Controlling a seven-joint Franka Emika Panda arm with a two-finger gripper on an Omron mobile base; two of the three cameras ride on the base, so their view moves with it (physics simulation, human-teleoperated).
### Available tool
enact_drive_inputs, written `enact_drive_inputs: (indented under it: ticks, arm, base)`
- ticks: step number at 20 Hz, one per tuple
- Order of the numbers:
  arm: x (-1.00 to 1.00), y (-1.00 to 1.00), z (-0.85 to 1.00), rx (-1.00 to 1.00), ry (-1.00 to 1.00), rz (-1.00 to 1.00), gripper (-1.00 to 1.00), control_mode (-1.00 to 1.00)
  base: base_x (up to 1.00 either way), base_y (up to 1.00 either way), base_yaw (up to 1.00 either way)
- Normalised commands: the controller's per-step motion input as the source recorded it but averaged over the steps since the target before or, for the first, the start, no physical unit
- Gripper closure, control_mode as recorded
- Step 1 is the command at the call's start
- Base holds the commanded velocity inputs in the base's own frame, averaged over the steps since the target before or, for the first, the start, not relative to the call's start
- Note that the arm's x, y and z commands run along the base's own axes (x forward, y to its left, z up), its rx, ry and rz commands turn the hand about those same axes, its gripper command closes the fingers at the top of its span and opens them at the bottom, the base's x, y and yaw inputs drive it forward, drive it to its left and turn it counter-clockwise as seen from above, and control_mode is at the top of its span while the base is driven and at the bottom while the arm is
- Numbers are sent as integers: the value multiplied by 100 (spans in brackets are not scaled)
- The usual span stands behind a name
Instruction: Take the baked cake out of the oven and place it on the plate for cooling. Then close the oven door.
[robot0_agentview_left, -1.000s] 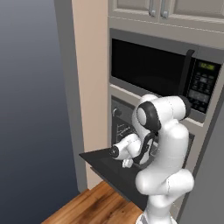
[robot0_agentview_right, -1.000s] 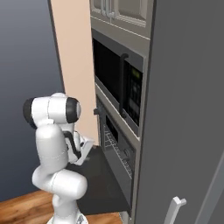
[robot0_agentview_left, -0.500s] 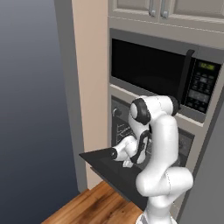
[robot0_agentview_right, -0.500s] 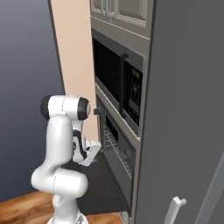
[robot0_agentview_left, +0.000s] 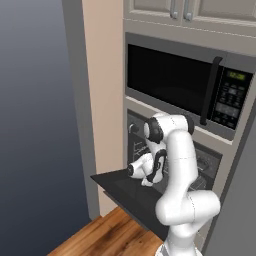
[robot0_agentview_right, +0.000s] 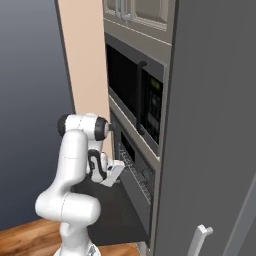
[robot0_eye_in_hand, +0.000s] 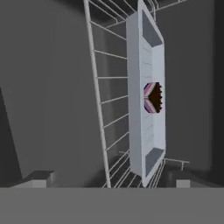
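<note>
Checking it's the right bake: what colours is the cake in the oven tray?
Pink and white layers with dark brown edging on the cake, best in the hand view.

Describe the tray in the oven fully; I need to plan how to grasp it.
The tray is a shallow, rectangular, pale grey pan, metal by its look, with a raised rim and sloping walls. It rests on a wire oven rack inside the dark oven cavity. The hand view is rolled, so the tray appears on edge there. A small slice of cake, layered pink and white with a dark brown scalloped side, sits near its middle. Nothing else touches it.
</note>
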Motion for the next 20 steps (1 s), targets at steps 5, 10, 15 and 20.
enact_drive_inputs:
  ticks: [5,10,15,20]
  arm:
    - [38,-36,-51,-4,-2,-2,-100,-100]
    - [23,-42,-48,0,-4,0,-100,-100]
    - [35,-31,-36,0,0,0,-100,-100]
    - [35,-25,-32,0,0,0,-100,-100]
  base:
    - [0,0,0]
    - [0,0,0]
    - [0,0,0]
    - [0,0,0]
